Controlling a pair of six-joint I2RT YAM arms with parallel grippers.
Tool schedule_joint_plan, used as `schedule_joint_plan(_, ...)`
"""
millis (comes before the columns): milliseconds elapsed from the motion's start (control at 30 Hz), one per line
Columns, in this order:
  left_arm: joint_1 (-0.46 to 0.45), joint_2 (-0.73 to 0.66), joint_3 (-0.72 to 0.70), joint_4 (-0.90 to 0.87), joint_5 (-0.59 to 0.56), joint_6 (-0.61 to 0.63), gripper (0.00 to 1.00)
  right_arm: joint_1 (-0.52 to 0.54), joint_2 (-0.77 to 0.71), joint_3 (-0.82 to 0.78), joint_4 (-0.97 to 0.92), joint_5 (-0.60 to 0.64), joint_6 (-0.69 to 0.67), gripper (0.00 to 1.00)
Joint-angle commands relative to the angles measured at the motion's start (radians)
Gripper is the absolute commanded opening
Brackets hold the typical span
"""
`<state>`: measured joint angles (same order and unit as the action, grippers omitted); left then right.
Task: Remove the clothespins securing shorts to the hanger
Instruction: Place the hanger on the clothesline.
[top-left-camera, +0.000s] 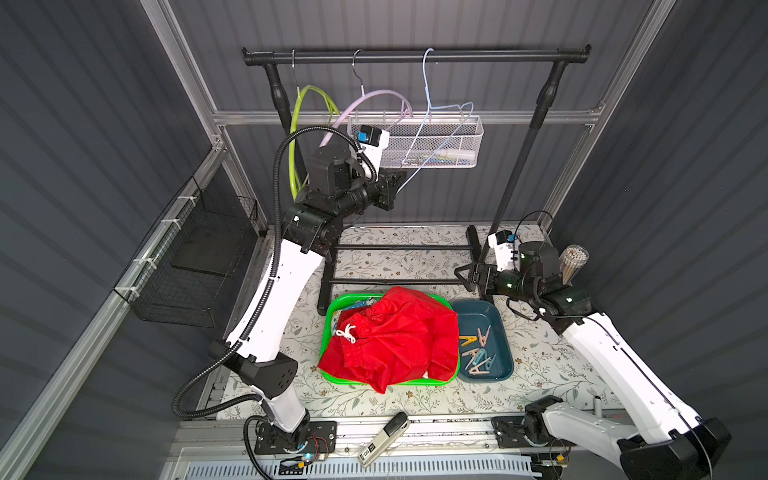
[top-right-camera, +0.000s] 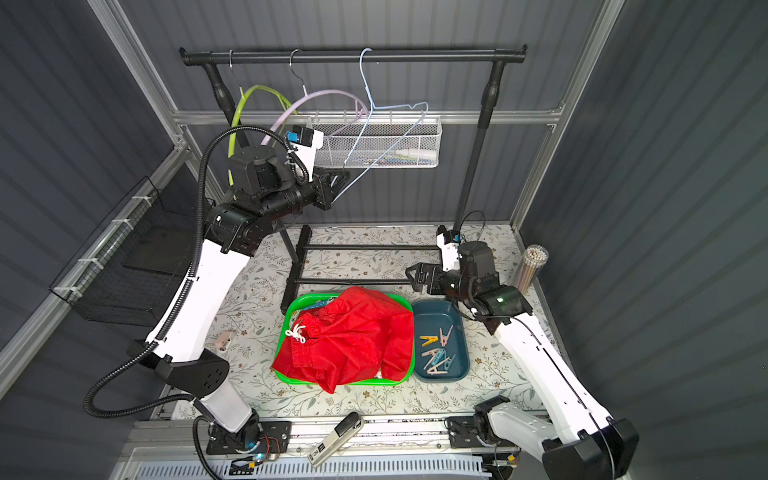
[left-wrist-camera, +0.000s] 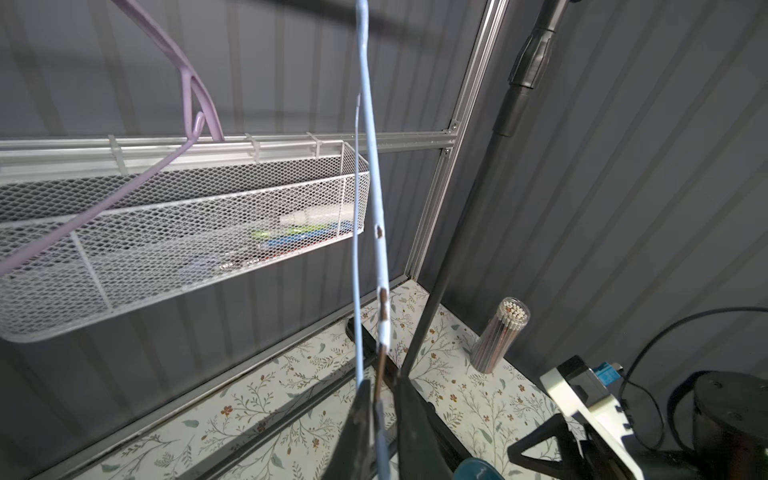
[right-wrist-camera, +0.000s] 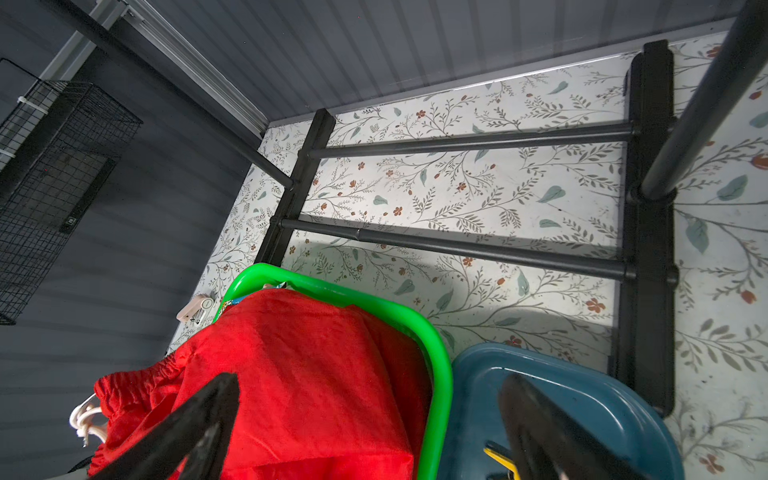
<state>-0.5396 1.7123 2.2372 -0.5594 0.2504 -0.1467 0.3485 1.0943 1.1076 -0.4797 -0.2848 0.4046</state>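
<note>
Left gripper (left-wrist-camera: 383, 380) narrowly parted around thin blue wire hanger (left-wrist-camera: 370, 145), right gripper (right-wrist-camera: 370, 378) spread wide, crumpled red shorts (top-left-camera: 399, 332) in green tray (top-left-camera: 327, 332)

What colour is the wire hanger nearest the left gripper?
The hanger is light blue, chipped to brown in spots; clearest in the left wrist view.

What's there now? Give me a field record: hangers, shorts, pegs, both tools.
hangers: green hanger, lilac hanger and light blue hanger on the rail, all bare
shorts: red shorts piled on the green basket
pegs: clothespins in the blue tray; a stray clothespin on the table
left tool: up high, jaws around the light blue hanger's wire; grip unclear
right tool: open, empty, low over the basket and tray
</note>
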Motion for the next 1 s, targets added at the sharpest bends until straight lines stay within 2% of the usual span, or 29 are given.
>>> schedule_joint_plan(0,0.003,0.021,0.030,-0.081,-0.006,0.024,0.26,-0.005,0.010,0.034,-0.001,-0.009,-0.016,0.99)
schedule_joint_plan(233,0.003,0.012,0.034,-0.086,0.008,0.019,0.35,-0.004,0.001,0.035,-0.008,-0.004,-0.023,0.99)
schedule_joint_plan(667,0.002,-0.016,0.008,-0.065,0.030,0.000,0.38,-0.005,0.010,0.056,-0.025,0.003,-0.045,0.99)
schedule_joint_plan(967,0.001,-0.068,-0.068,-0.046,0.003,-0.002,0.39,-0.004,0.064,0.095,-0.043,0.025,-0.081,0.99)
